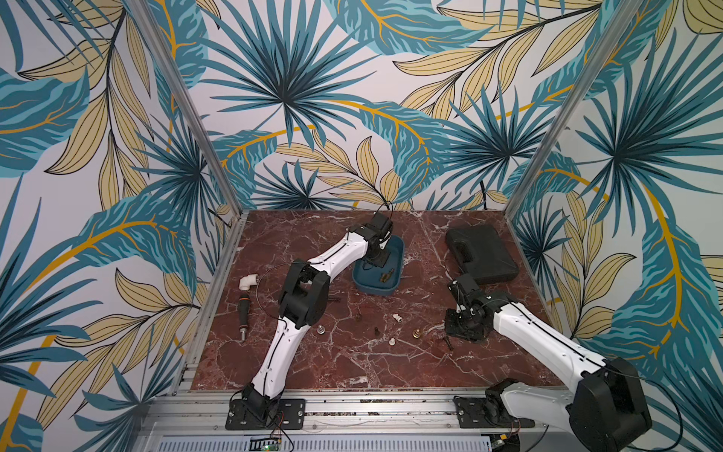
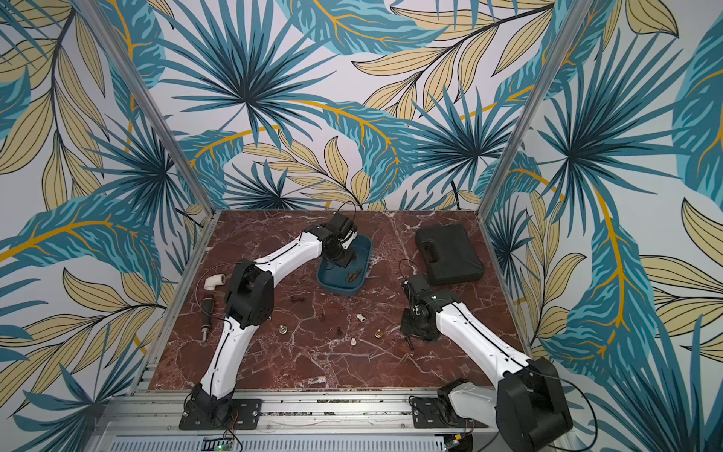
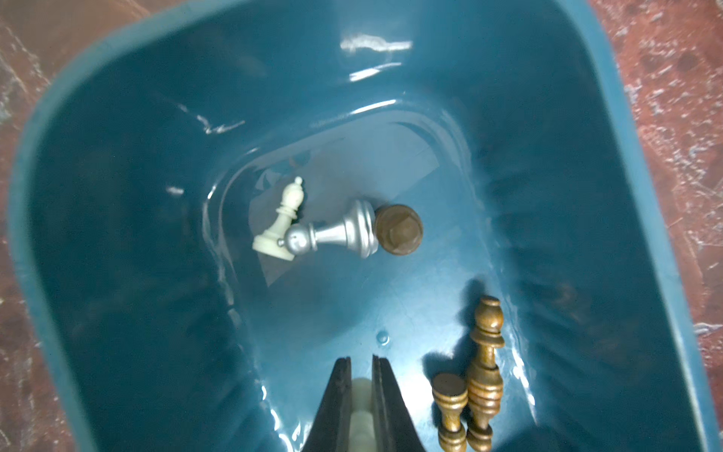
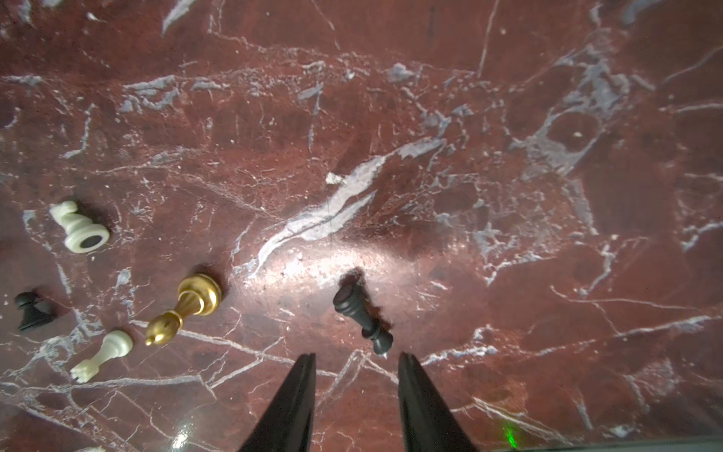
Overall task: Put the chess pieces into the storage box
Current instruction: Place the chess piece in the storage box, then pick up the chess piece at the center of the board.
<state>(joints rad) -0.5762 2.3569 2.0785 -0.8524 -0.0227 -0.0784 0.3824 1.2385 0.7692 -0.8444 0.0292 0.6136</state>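
**Red marble table [image 1: 352, 364]: pieces part stowed**

Leaf-papered walls enclose the table. Far left: white pipe elbow [image 1: 249, 281]. Left pincer [image 3: 360, 362], clamped on a white chess piece [image 3: 362, 415], is inside the teal storage box [image 1: 375, 291] at centre rear; five chess pieces [image 3: 332, 233] lie on its floor. Loose pieces [image 4: 187, 309] lie mid-table. Right pincer [image 4: 357, 358], jaws apart, hovers beside a fallen black piece [image 4: 360, 315]. Black case [image 1: 481, 250] rear right.

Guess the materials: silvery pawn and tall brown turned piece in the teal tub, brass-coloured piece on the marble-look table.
Silvery pawn: metal or metallised plastic; satin sheen, sharp highlights.
Tall brown turned piece: likely varnished wood; streaky grain, soft gloss.
Brass-coloured piece: brass or gold plating; bright glints on its base.
Teal tub: glossy moulded plastic, seemingly; streaky reflections.
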